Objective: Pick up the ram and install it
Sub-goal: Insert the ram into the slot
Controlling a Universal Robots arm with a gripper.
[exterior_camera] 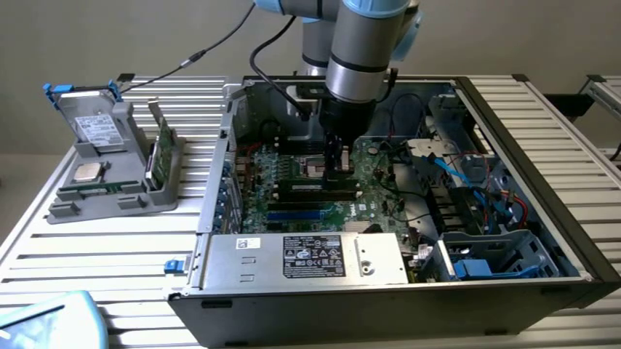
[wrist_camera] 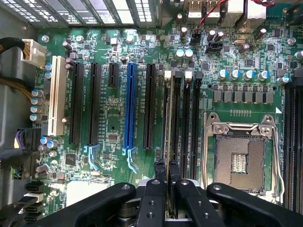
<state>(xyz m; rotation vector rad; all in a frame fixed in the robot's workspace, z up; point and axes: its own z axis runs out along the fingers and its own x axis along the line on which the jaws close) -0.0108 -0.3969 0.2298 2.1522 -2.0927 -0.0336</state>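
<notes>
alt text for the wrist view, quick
The gripper holds the ram edge-on, lined up with the black memory slots of a green motherboard, beside the empty processor socket. A blue expansion slot and a white slot lie further across the board.

The exterior view is looking down at a slant from above one long side of the open computer case (exterior_camera: 582,251). It is standing well back and taking in the whole case, the slatted table (exterior_camera: 97,247) and the arm (exterior_camera: 364,43). The wrist view is facing straight down past the gripper (wrist_camera: 166,182), sitting close over the motherboard (wrist_camera: 109,123). Both views are sharing that board's middle: the CPU socket (exterior_camera: 313,166) (wrist_camera: 239,158) and the blue expansion slot (exterior_camera: 296,215) (wrist_camera: 130,104).
</notes>
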